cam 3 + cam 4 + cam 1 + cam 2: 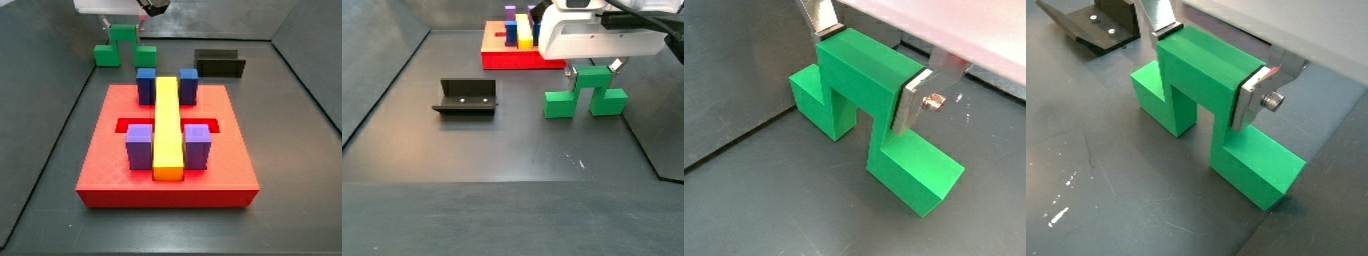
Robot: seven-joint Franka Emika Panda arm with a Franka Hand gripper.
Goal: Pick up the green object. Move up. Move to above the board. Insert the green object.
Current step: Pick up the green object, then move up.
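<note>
The green object (918,175) is a bright green bridge-like piece standing on the dark floor, with a raised middle cube and two lower cubes. It shows in both wrist views (1256,172) and both side views (107,54) (556,103). My gripper (869,65) (1209,62) straddles the raised middle cube, with a silver finger (911,102) flat against each side. It is shut on the piece. The board (107,150) is a red slab with a yellow bar (167,120) and blue and purple blocks. It lies apart from the piece, also seen in a side view (502,58).
The fixture (465,97) (1093,25), a dark L-shaped bracket, stands on the floor beside the green object. It is also seen beyond the board in a side view (221,62). Grey walls enclose the floor.
</note>
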